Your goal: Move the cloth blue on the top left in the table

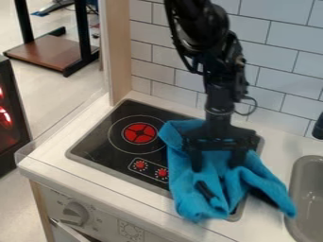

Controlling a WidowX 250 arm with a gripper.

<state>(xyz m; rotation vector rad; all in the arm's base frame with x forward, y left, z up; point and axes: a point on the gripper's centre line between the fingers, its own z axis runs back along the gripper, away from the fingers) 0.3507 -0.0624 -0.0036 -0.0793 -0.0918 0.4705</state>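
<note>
- A pale worktop point(120, 186) holds a stove point(95, 148) and sink point(304, 163); the wall point(284, 61) behind is tiled.
- The blue cloth point(188, 189) lies rumpled across the stove's sink side.
- Above it, my gripper point(217, 163) stands wide open, gripping nothing.

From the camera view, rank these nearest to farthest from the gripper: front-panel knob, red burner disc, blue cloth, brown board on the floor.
1. Blue cloth, right at the gripper.
2. Red burner disc, on the cooktop's left.
3. Front-panel knob, lower left.
4. Brown board, floor, upper left.
</note>
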